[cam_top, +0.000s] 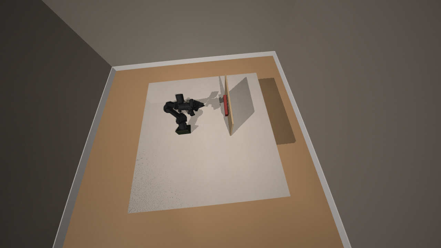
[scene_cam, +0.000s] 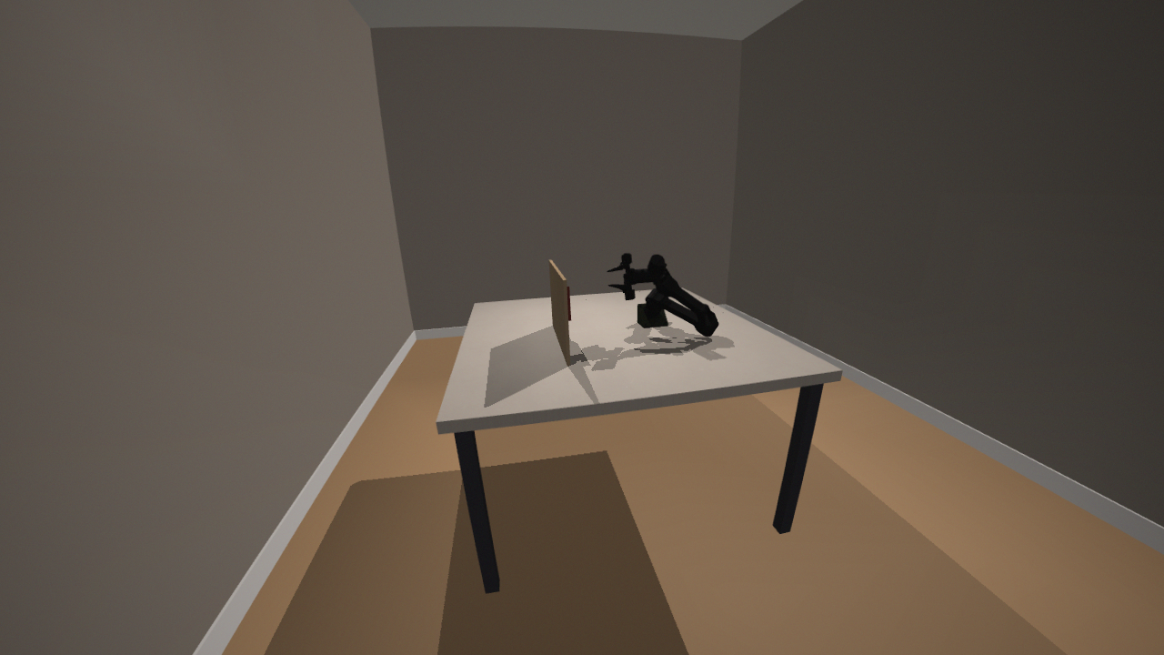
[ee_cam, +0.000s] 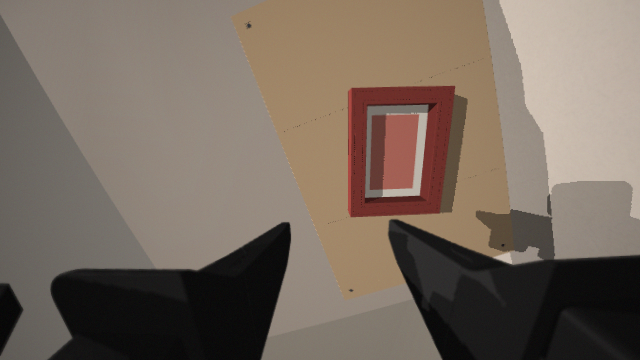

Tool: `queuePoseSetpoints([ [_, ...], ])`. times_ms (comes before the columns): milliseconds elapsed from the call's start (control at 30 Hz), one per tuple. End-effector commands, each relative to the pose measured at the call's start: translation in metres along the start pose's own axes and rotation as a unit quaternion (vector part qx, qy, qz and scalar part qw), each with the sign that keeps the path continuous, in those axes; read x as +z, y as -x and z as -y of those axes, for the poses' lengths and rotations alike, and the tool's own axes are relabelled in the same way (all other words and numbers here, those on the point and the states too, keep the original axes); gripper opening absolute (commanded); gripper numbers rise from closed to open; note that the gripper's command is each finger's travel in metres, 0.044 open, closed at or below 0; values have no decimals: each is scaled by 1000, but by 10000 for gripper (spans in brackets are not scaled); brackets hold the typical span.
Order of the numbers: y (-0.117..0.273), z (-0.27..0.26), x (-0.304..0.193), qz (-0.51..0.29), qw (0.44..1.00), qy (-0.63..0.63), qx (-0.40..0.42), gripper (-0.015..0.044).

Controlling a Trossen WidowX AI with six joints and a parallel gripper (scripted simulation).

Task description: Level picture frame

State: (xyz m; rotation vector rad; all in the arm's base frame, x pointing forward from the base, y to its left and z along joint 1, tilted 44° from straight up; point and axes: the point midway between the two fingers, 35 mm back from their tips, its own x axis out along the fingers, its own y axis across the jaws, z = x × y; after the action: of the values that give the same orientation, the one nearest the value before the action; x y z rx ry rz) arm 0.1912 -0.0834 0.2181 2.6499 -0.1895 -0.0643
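Note:
The picture frame (cam_top: 226,105) (scene_cam: 568,303) (ee_cam: 401,95) is red, with a pale mat and pink picture, and hangs on the tan upright board (cam_top: 232,125) (scene_cam: 559,313) (ee_cam: 300,60). The wrist view is turned sideways, the board's top edge at left. The frame is clearly tilted against the board's edges; its end lower in that view sits nearer the top edge, so higher. The screw and notched strip are hidden. My gripper (cam_top: 204,105) (scene_cam: 608,277) (ee_cam: 339,228) is open and empty, short of the board with a gap, touching nothing.
The board stands across the pale table (cam_top: 197,172) (scene_cam: 732,358), facing the arm. Dark dots show at some board corners. Shadows of the arm fall on the table and on the board's lower part, and the board's own shadow lies behind it.

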Motion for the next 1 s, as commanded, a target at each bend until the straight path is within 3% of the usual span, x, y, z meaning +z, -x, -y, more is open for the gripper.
queuePoseSetpoints([
  [0, 0, 0, 0, 0, 1000, -1, 2, 260],
  [400, -1, 0, 0, 0, 1000, 0, 0, 260],
  [800, -56, 31, 5, -3, 1000, 0, 4, 260],
  [967, -62, 38, 5, -4, 1000, 0, 4, 260],
])
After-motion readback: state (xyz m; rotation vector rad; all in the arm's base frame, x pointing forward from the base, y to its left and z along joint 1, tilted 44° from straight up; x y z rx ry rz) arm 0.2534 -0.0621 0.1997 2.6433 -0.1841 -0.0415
